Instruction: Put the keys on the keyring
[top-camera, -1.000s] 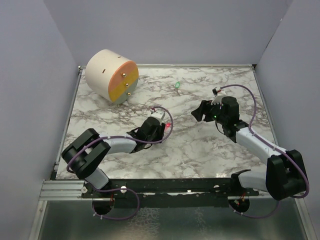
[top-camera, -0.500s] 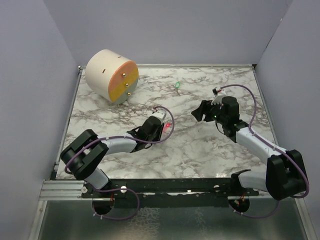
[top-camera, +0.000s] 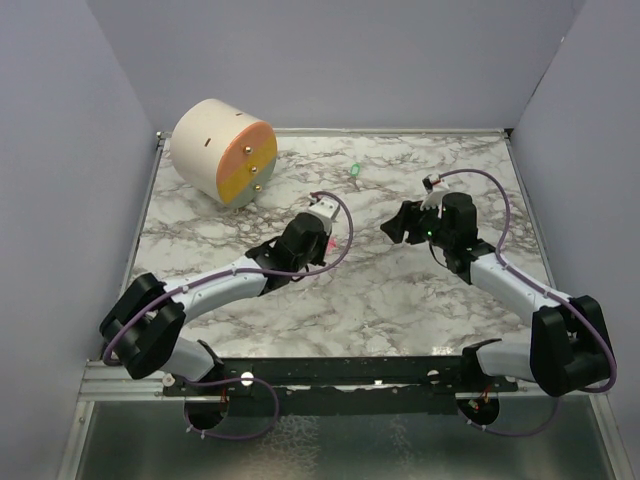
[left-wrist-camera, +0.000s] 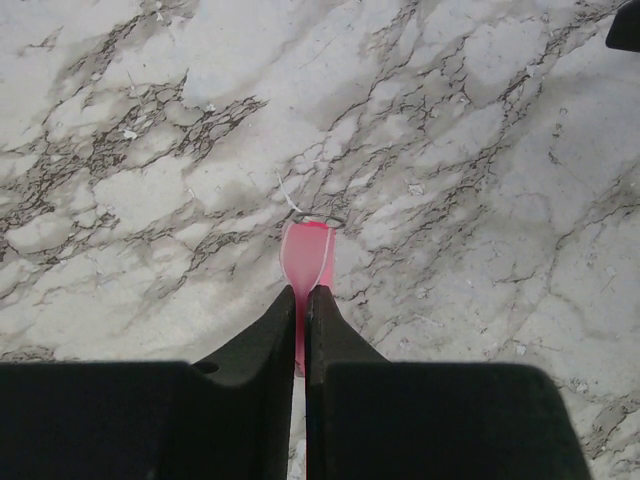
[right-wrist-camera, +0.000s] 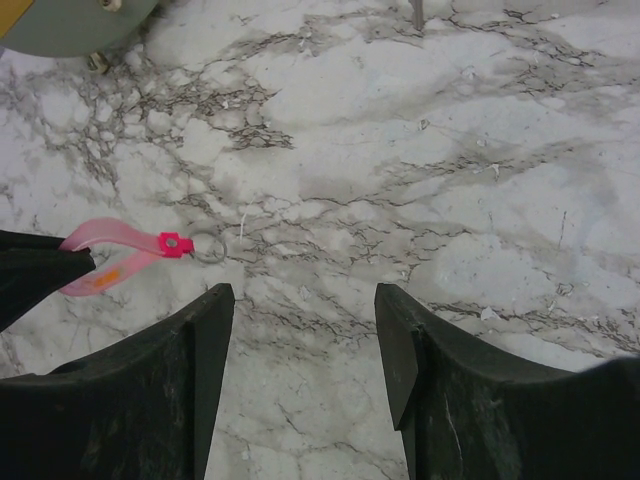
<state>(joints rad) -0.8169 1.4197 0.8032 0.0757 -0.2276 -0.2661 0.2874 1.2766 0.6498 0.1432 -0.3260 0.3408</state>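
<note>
Left jaws newly tight on pink strip (left-wrist-camera: 306, 262), ring (right-wrist-camera: 208, 247) visible only from wrists; right jaws apart.

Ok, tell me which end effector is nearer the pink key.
Left. The left end effector is shut on the pink key, gripping its near end. The right end effector hangs open off to the key's right, not touching it.

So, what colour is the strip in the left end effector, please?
Pink; the strip shows best in the left wrist view.
</note>
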